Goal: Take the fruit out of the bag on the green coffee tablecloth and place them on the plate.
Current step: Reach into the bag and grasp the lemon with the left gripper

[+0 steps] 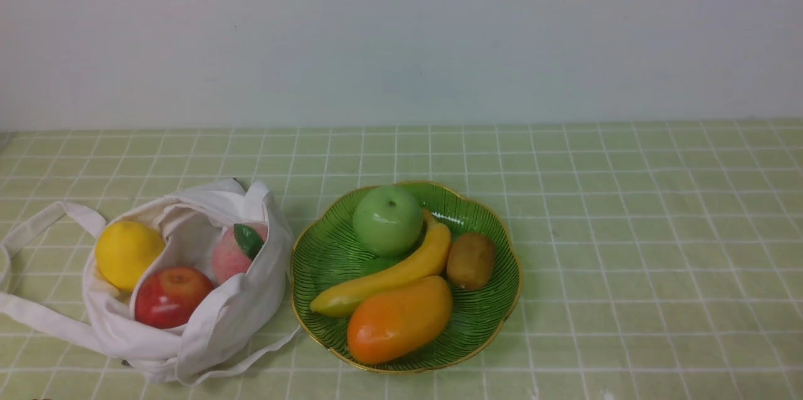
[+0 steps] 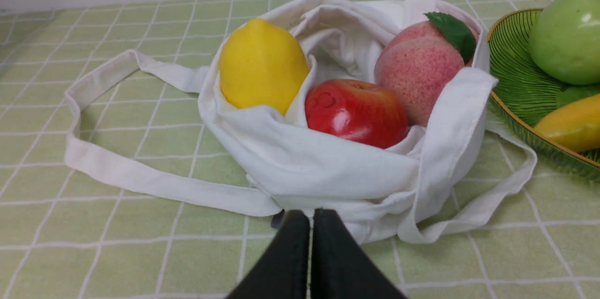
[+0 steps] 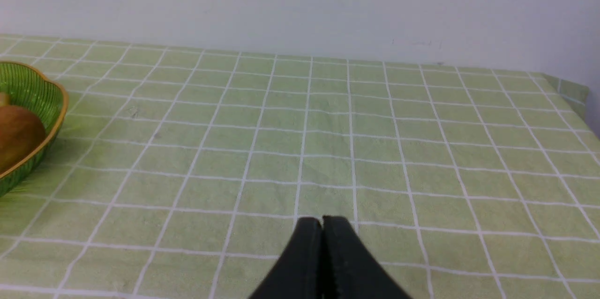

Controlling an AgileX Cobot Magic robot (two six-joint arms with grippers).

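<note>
pale green white-gridded cloth (image 1: 627, 231) spreading flat, crumpled white cloth tote (image 1: 251, 318) resting toward eight o'clock, round green ribbed glass dish (image 1: 502, 318) sitting near six

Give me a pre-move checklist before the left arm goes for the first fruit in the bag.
1. Left hand empty, shut: ok.
2. Yellow lemon exposed at the mouth of the white cloth bag: ok.
3. Glossy red apple and pink peach with green leaf uncovered enough to see: ok.
4. Bag's long straps lying clear of the round green ribbed glass plate: not ok, one runs right up beside its gold rim.
5. Enough room on plate for all three: cannot tell, four fruits already there.
</note>
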